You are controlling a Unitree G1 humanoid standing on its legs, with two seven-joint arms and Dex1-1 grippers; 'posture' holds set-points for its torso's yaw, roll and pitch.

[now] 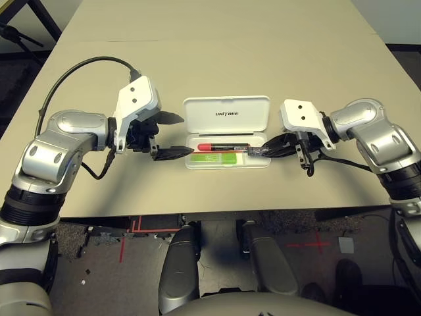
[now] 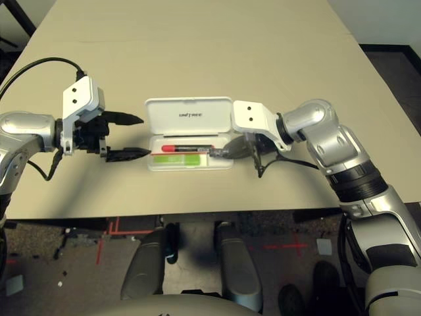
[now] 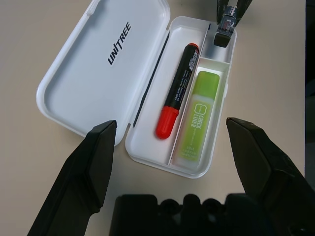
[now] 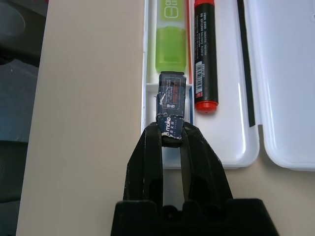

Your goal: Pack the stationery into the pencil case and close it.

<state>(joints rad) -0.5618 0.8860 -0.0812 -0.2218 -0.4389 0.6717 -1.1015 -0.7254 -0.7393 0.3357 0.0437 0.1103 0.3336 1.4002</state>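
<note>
The white pencil case (image 1: pixel 227 135) lies open near the table's (image 1: pixel 210 59) near edge, about midway along it, its lid (image 1: pixel 226 115) folded flat toward the far edge with the "UNITREE" lettering showing. In the tray, one red marker (image 3: pixel 175 92) lies in the long compartment beside the hinge, and one lime-green highlighter (image 3: pixel 196 119) lies in the narrower compartment along the tray's near wall, parallel to the marker. One small dark block (image 4: pixel 170 107) sits at the tray's right end, in line with the highlighter and just beyond its tip; whether it touches the tray floor cannot be told.

The right gripper (image 4: pixel 171 135) reaches in low from the right side, forearm bent inward across the table, its two black fingers (image 4: pixel 147 157) pinching the block by its rear end. The left gripper (image 1: pixel 169 136) hangs just beside the case's left end, fingers (image 3: pixel 91 162) spread wide and holding nothing, one to each side of the tray's end, forearm angled in from the left.
</note>
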